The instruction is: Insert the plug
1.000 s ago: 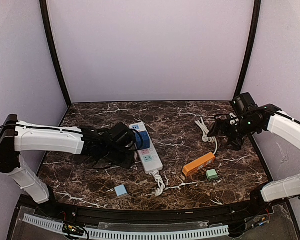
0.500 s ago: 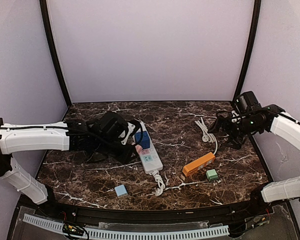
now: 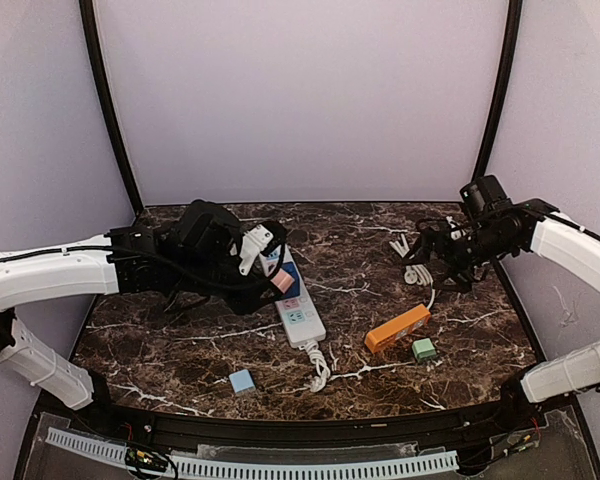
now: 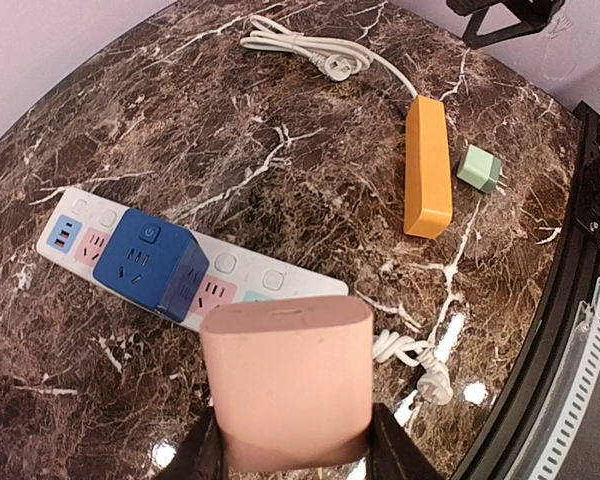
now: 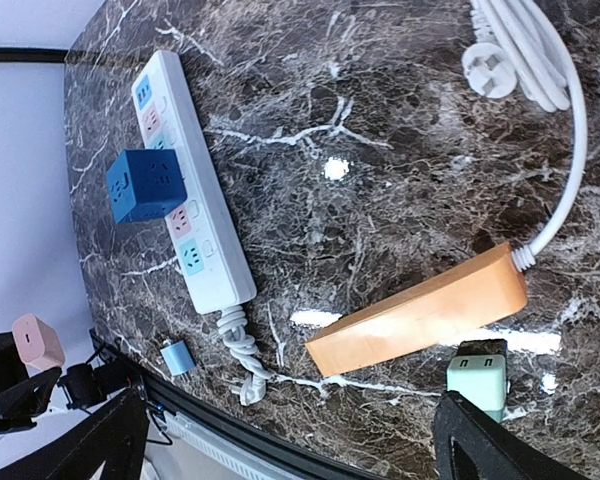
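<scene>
My left gripper [image 3: 268, 268] is shut on a pink plug block [image 3: 281, 283] and holds it above the white power strip [image 3: 298, 310]. In the left wrist view the pink plug [image 4: 285, 385] sits between my fingers [image 4: 205, 458], over the strip [image 4: 280, 286] just right of a blue cube adapter [image 4: 150, 262] plugged into it. My right gripper [image 3: 430, 256] is open and empty, in the air above the orange power strip [image 3: 397, 328]. Its wrist view shows the white strip [image 5: 202, 225], blue cube [image 5: 145, 185] and, far left, the pink plug [image 5: 37, 342].
The orange strip's white cable [image 3: 412, 262] lies coiled at the back right. A green plug [image 3: 424, 349] lies beside the orange strip. A light blue plug [image 3: 242, 381] lies near the front edge. The white strip's bundled cord [image 3: 318, 365] trails toward the front.
My left gripper has risen and moved back from the strip's left side, with the pink plug now showing above the strip. My right gripper has shifted slightly left and back.
</scene>
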`<state>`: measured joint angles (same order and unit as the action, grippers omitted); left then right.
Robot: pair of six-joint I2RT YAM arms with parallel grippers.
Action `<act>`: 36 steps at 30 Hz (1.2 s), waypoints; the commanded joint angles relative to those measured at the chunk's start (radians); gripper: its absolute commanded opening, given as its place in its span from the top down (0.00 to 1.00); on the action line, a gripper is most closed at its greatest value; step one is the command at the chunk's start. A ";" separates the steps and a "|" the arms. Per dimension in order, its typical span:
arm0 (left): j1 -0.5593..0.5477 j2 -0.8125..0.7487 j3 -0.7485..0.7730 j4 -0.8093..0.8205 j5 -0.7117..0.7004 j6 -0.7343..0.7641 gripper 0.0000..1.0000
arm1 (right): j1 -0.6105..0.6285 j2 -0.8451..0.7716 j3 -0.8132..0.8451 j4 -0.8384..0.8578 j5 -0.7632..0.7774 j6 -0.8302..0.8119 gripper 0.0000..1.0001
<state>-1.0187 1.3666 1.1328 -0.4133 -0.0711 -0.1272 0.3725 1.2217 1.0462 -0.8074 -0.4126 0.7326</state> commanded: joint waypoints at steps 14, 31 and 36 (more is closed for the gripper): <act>-0.003 0.240 0.205 0.107 0.126 0.179 0.91 | 0.008 0.159 0.164 -0.010 -0.425 -0.239 0.01; 0.011 0.400 0.428 0.041 0.437 0.386 0.94 | 0.151 0.175 0.238 0.088 -0.488 0.003 0.03; 0.015 0.410 0.462 0.017 0.485 0.418 0.94 | 0.163 0.147 0.210 0.073 -0.469 0.038 0.04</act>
<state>-1.0115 1.7737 1.5524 -0.3592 0.3439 0.2420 0.5217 1.3899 1.2621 -0.7410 -0.8936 0.7231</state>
